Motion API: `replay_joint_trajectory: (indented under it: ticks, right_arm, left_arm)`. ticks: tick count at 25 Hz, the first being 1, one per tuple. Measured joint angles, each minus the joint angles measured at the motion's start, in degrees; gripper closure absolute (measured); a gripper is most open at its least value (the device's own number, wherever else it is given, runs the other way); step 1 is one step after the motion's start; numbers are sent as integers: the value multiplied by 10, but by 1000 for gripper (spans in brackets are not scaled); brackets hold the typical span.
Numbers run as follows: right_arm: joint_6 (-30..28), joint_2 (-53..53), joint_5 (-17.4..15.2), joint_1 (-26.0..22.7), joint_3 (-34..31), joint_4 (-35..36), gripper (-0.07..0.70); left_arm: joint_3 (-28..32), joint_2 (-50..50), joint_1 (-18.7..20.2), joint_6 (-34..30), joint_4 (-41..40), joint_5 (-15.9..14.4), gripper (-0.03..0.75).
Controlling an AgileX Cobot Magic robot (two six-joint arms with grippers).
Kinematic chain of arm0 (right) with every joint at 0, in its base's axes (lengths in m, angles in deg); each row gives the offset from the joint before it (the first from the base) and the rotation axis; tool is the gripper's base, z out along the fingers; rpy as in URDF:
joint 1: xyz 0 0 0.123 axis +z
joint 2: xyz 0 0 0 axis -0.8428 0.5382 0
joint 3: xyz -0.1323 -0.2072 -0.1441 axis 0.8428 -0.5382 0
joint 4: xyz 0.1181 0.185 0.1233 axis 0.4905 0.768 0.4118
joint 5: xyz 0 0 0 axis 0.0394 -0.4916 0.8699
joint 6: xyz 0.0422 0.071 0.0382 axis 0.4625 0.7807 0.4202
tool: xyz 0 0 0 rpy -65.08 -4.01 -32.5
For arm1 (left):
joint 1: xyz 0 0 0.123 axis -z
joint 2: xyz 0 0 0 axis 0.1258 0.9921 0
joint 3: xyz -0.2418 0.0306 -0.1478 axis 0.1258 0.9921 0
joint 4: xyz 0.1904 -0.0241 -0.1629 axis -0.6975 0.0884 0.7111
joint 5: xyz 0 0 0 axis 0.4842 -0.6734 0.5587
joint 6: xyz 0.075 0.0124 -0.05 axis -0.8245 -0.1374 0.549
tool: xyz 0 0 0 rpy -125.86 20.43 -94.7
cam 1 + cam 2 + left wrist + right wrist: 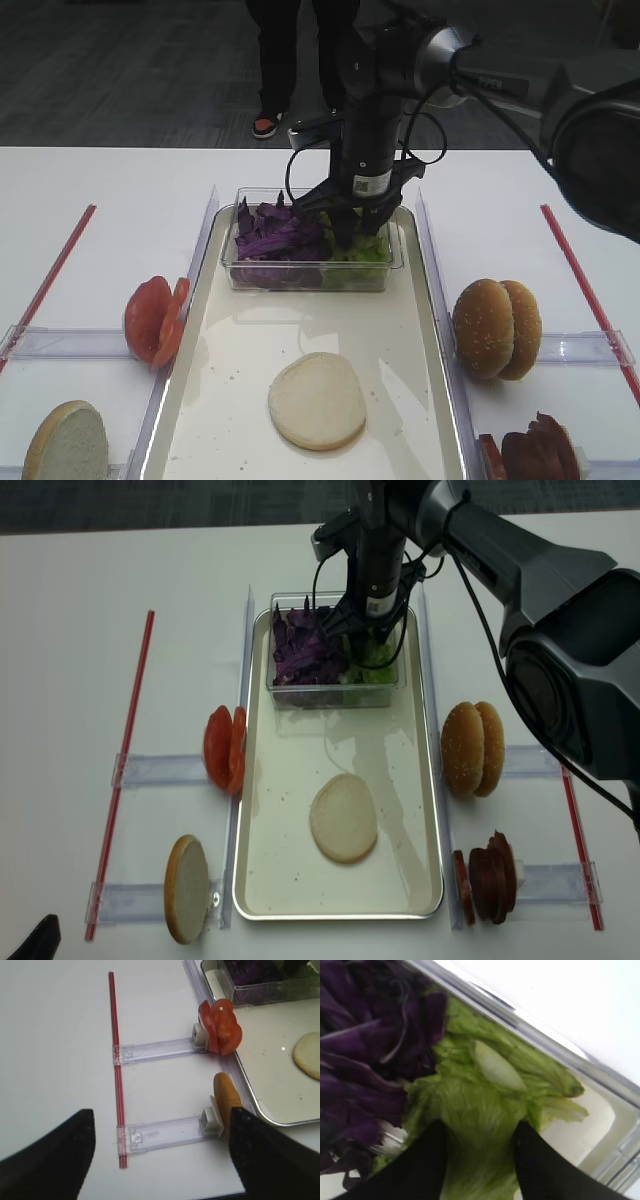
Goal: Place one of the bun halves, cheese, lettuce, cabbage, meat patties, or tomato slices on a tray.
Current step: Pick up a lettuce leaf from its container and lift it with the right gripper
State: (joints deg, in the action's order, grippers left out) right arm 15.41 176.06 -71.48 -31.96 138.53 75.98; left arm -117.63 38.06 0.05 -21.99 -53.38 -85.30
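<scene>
The right gripper [352, 232] is reaching down into the clear tub [390, 270] at the upper middle of the exterior high frame, and it is standing over the green side because the lettuce [480, 1110] is lying there, beside the purple cabbage [275, 238]. In the right wrist view its two dark fingers [427, 1160] are straddling a ruffled leaf with a gap between them, so the jaws are apart and, I judge, not yet pinching it. The tub is sitting at the far end of the tray [425, 400], where one bun half [317, 400] is already lying cut face up. The left gripper [160, 1152] is hanging with its jaws wide apart, holding nothing, at the bottom of its own view, near the upright bun half.
</scene>
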Motion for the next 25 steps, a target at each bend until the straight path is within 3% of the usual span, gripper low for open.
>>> replay_joint_trajectory:
  ticks: [25]
  right_arm:
    - [1, -13, -4, 0, 0, 6, 472]
  left_arm:
    - [0, 0, 0, 0, 0, 0, 193]
